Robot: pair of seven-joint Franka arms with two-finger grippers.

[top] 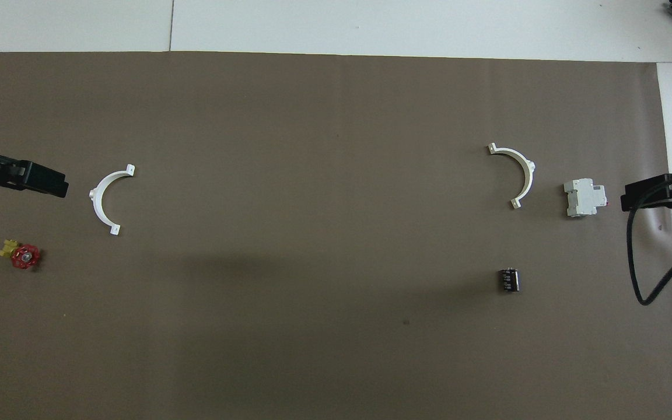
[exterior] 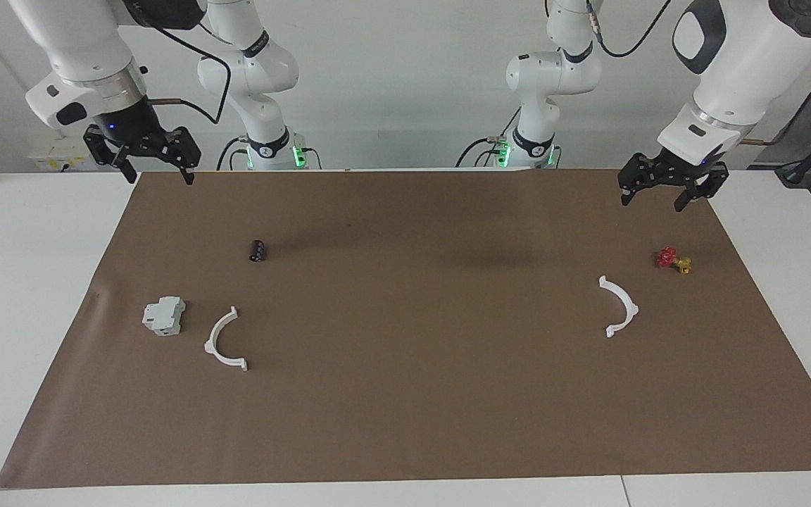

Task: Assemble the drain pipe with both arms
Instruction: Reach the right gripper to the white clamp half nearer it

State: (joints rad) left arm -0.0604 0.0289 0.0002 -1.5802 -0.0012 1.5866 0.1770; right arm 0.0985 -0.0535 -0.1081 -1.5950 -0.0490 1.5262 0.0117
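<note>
- Half-rings of the drain pipe are laid well apart on the brown mat covering the table (exterior: 60,296), hollows facing each other.
- One half-ring (exterior: 619,306), beside the red-and-yellow valve (exterior: 673,260), is nearest the left claw (exterior: 671,189).
- Its twin (exterior: 224,339), beside the grey block (exterior: 164,315), is nearest the right claw (exterior: 141,156).
- Both claws are held raised, wide open, empty.

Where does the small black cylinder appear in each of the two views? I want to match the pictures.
Facing view: the black cylinder lies upper left of centre on the brown mat.
Overhead view: it lies lower right of centre.
Shared landmark: the grey-white block, which lies farther from the robots than the cylinder.
</note>
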